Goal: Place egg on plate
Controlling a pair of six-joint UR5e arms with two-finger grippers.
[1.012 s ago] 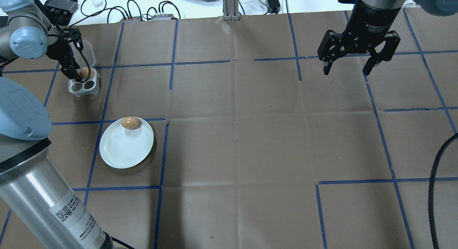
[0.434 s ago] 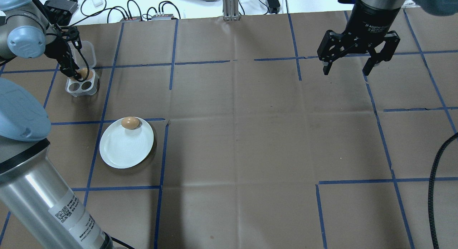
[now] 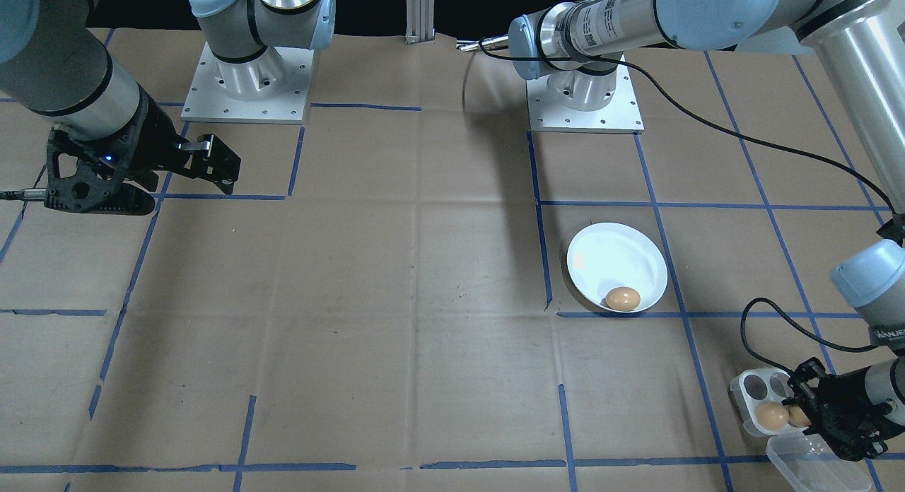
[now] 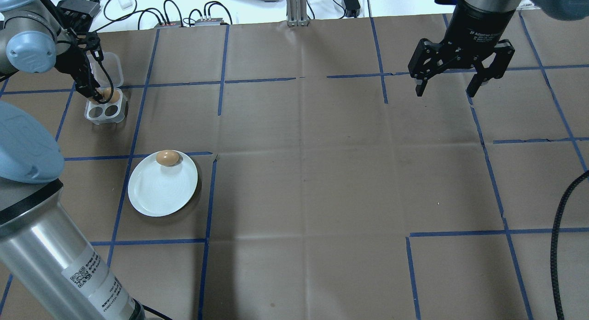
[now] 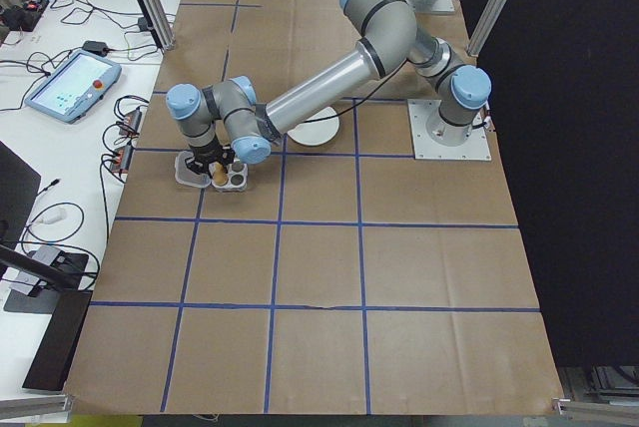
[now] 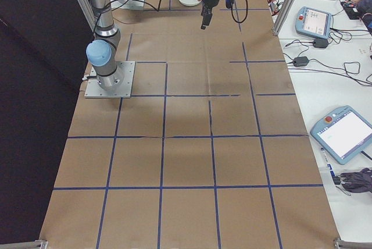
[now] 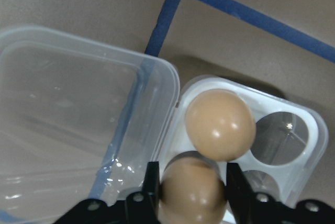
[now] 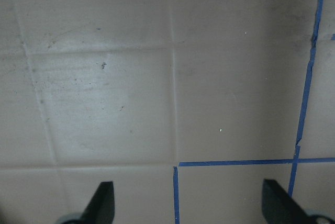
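Tray (image 4: 105, 109) nudged leftward, left gripper (image 7: 191, 192) clamping one of three eggs (image 7: 192, 195), right gripper (image 4: 450, 84) apart, one plate (image 4: 156, 193)

1. The overhead view looks forward and down from behind the robot; the front view faces it from across the desk (image 3: 424, 266).
2. Both show the plate (image 4: 156, 196) and the tray (image 4: 105, 112).
3. The side views look along the desk from either end, far off.
4. The left wrist view sits close above the tray, just beyond its fingers (image 7: 153, 182).
5. The right wrist view looks straight down on bare desk between its fingers (image 8: 103, 198).
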